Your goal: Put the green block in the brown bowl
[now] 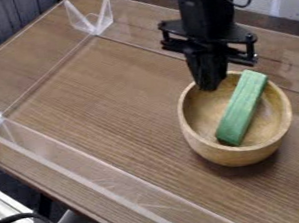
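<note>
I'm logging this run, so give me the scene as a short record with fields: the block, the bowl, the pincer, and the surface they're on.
green block: lies in the bowl, tilted, its upper end resting on the far rim
brown bowl: upright on the table, right of centre
pincer: shut, empty, pointing straight down over the bowl's left rim, beside the block
table: wood-grain top, clear low walls along its edges
task state: block is already in the bowl
</note>
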Available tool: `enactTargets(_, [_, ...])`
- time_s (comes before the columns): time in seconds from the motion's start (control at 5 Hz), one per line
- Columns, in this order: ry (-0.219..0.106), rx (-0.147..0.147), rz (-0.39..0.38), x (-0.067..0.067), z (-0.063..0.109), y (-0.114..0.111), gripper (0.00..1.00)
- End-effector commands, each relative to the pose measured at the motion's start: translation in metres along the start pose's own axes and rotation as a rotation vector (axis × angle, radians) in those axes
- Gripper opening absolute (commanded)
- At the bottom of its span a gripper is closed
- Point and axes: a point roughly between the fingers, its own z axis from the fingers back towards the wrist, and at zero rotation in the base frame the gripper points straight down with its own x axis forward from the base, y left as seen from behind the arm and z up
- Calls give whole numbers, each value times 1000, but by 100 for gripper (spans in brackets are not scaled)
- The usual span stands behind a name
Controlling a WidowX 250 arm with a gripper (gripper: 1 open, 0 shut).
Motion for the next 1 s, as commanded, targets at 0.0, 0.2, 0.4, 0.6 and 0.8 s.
enactTargets(0.0, [-31,1,-14,5,5,-2,0])
enactTargets(0.2, [-28,-1,-15,6,3,-2,0])
enactTargets(0.4, [-25,-3,-15,7,0,-2,0])
enactTargets(0.6, [-22,-5,-16,8,-2,-2,0])
enactTargets(0.8, [-18,-6,-16,8,-4,-2,0])
